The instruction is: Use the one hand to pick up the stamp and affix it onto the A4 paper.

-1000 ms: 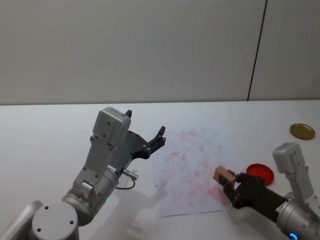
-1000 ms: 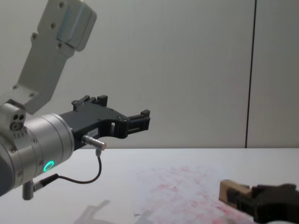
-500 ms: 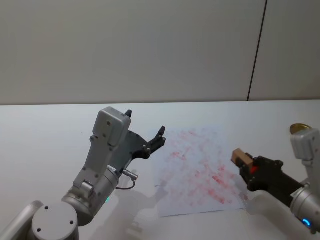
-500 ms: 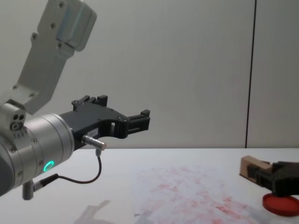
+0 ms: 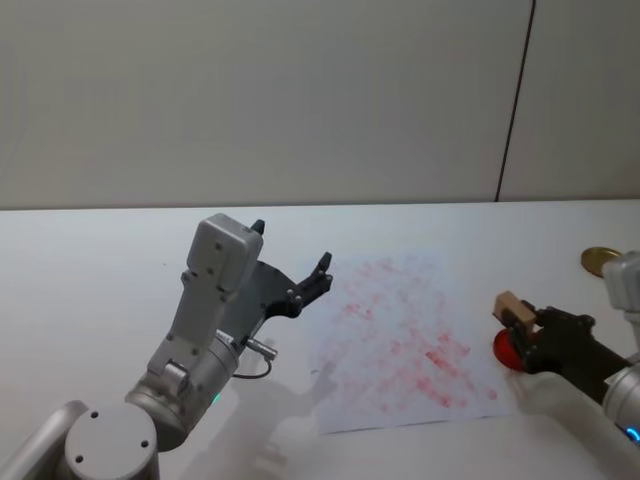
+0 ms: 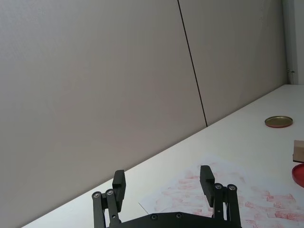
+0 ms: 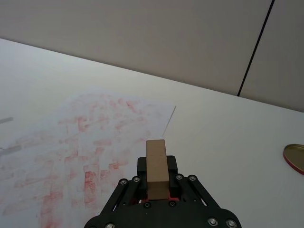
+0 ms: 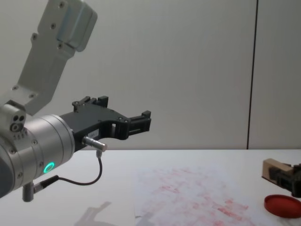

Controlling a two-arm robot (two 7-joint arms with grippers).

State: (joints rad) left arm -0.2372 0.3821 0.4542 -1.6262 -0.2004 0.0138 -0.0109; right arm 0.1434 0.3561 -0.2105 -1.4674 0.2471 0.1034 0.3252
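Small tan rectangular wooden stamp (image 5: 514, 309) | clamped in right black two-fingered gripper (image 5: 527, 327) | above round red ink pad (image 8: 282, 205), probably for inking | smudged white A4 paper (image 5: 405, 340) beside gripper | left gripper (image 6: 163, 183) spread empty, parked

Left pincer (image 6: 164, 183) raised and spread; right pincer (image 7: 157, 183) seemingly clamped.

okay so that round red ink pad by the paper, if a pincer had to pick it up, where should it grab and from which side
Probably from straight above, closing on opposite points of the rim. The red ink pad is a low flat disc lying on the table, so its edge is the only hold. The right pincer is shut on the stamp above it; the left pincer hangs open.
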